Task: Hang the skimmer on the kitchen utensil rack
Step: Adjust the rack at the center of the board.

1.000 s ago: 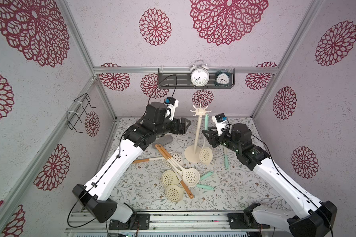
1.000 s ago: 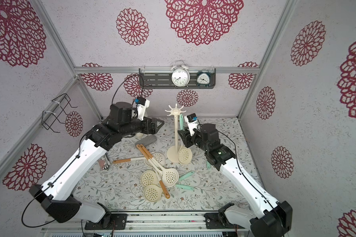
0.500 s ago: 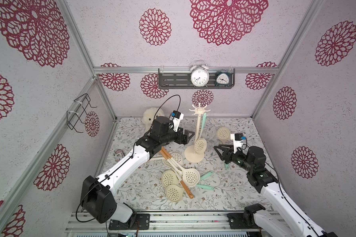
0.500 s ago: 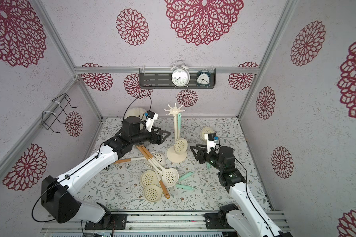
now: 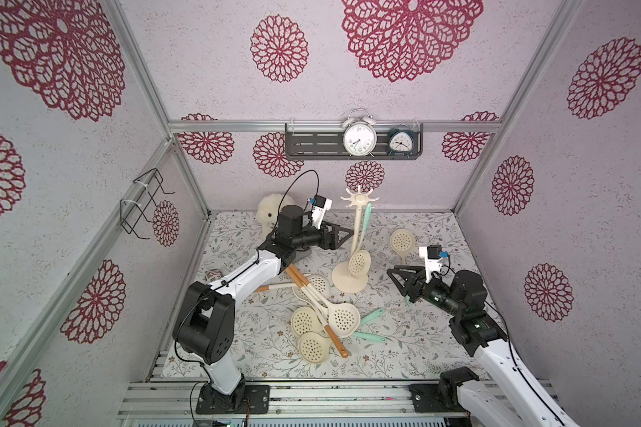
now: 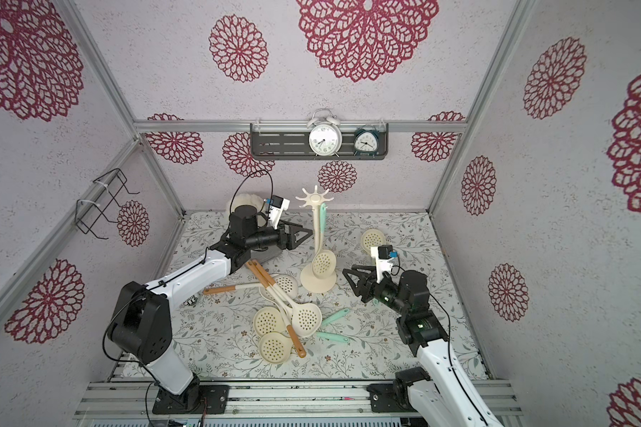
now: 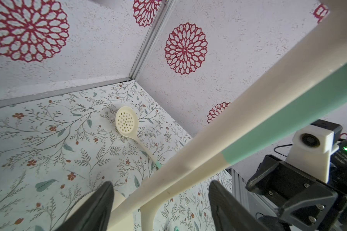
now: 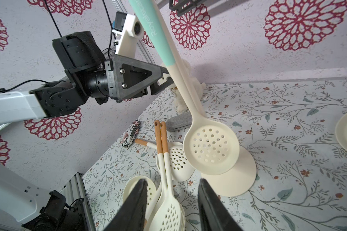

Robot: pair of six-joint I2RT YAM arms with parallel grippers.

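Lying beside the kitchen utensil rack (image 5: 345,284), loose skimmers (image 5: 343,318) overlap.

I'm watching a left arm (image 5: 250,271) and right arm (image 5: 511,369) wearing white shells (image 6: 200,271) between black joint housings (image 5: 206,329), thin black cables (image 8: 54,20) looping off. I'm seeing white wrist-camera mounts (image 8: 128,26) and silver screws (image 8: 121,70) in black triangular finger plates (image 8: 136,77).

The table (image 5: 404,355) bears the kitchen utensil rack (image 5: 344,285) beside the left gripper (image 5: 348,233). Loose skimmers (image 5: 343,318) lie piled left of the right gripper (image 5: 398,281).
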